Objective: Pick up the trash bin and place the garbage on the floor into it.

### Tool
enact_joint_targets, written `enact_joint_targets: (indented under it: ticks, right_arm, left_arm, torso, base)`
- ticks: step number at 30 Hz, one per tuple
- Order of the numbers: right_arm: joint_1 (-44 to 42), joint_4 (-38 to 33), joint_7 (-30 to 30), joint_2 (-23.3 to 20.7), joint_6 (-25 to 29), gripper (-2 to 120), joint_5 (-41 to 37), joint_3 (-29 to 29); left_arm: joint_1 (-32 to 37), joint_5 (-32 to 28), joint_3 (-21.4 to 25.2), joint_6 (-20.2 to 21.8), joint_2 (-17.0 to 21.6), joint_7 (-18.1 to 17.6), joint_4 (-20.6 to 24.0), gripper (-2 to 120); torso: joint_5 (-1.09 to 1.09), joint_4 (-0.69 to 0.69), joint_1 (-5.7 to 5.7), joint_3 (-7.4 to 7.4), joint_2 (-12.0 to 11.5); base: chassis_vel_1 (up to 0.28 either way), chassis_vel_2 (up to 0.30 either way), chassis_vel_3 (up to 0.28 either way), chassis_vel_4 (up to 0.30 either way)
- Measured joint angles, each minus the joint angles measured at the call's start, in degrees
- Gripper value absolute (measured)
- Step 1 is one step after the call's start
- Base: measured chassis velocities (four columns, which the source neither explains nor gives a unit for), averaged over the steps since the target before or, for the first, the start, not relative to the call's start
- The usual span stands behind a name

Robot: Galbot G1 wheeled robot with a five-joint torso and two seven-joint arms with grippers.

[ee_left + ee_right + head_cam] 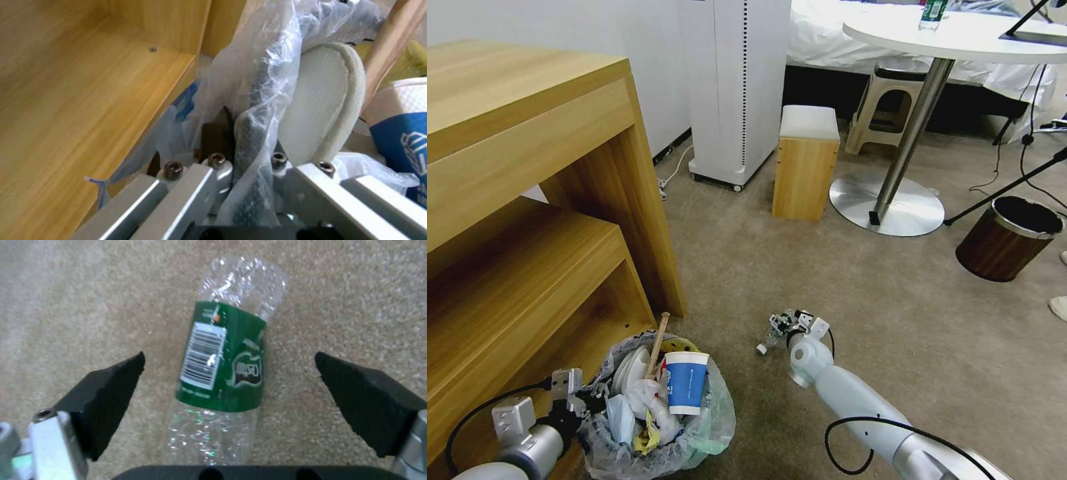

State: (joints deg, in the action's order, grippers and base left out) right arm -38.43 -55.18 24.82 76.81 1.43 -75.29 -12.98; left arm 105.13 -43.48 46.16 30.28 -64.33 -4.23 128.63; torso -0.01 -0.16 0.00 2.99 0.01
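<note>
Bin point(657, 427) held at rim by clamped left gripper point(249, 166), mostly filled. Bottle point(222, 373) left on carpet point(347, 300), straddled by spread right gripper point(229, 373), ungrasped.

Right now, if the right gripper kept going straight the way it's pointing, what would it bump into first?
Most likely the clear bottle with the green label, lying on the beige carpet. The right gripper points down at it, jaws open on either side, apparently not touching yet.
</note>
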Motion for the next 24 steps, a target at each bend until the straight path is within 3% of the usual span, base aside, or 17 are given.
enact_joint_targets:
  ticks: [10,20,24]
  right_arm:
    - [0.95,5.01,-3.10,1.31,0.27,75,3.18,0.10]
    - [0.86,6.57,-5.52,1.77,1.11,35,6.95,-1.42]
    - [-0.51,4.14,-6.69,0.55,1.76,22,7.66,-1.92]
  left_arm:
    - [1.28,0.19,0.27,-0.37,-0.06,-0.01,1.31,1]
    - [1.27,0.11,0.23,-0.63,-0.11,-0.02,1.74,1]
    - [1.02,0.11,0.28,-0.69,-0.12,0.02,1.32,1]
  torso:
    - [0.00,0.01,0.00,0.00,0.00]
    - [0.00,0.00,0.00,-0.01,0.00]
    - [0.01,0.01,0.00,0.00,0.00]
  base:
    - [0.000,0.000,0.000,0.000]
    - [0.000,0.000,0.000,0.000]
    - [0.000,0.000,0.000,0.000]
